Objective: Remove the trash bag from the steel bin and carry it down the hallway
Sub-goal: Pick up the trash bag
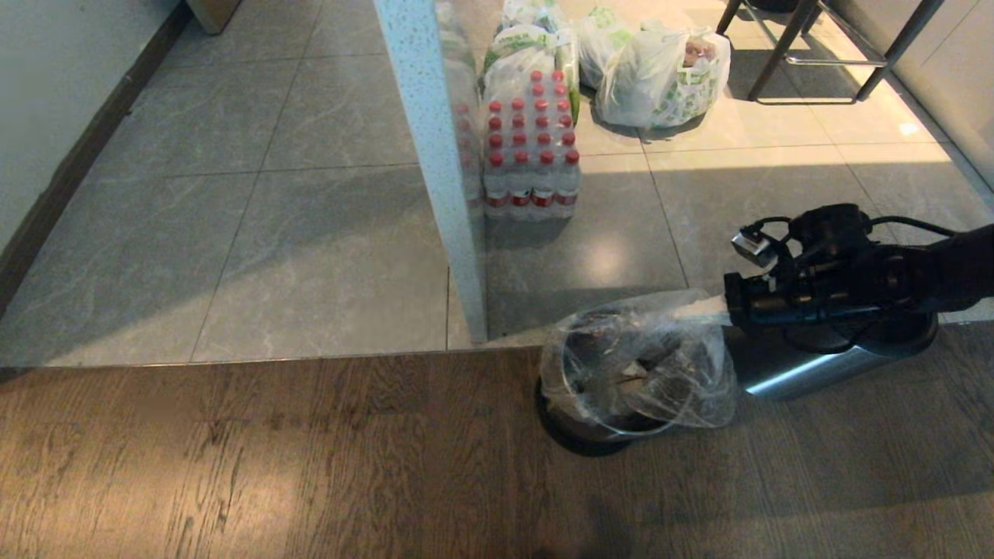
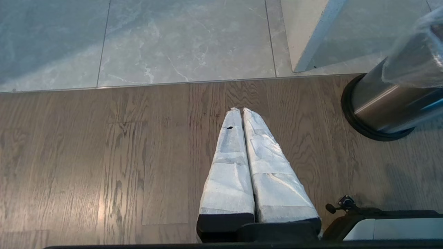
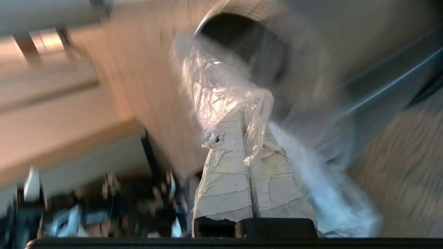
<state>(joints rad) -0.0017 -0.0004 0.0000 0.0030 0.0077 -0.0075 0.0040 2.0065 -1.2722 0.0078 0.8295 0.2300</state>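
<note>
Clear trash bag (image 3: 221, 93) film sits pinched in the right claw (image 3: 242, 138), shown by its wrist view and the head view.

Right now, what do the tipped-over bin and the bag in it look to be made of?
The steel bin looks like brushed metal with a dull sheen and streaked reflections along its side; its base seems black plastic or rubber, matte. The trash bag looks like thin clear plastic film: it crinkles, glints, and rubbish shows through. The right end effector is shut on a pinch of that film.
</note>
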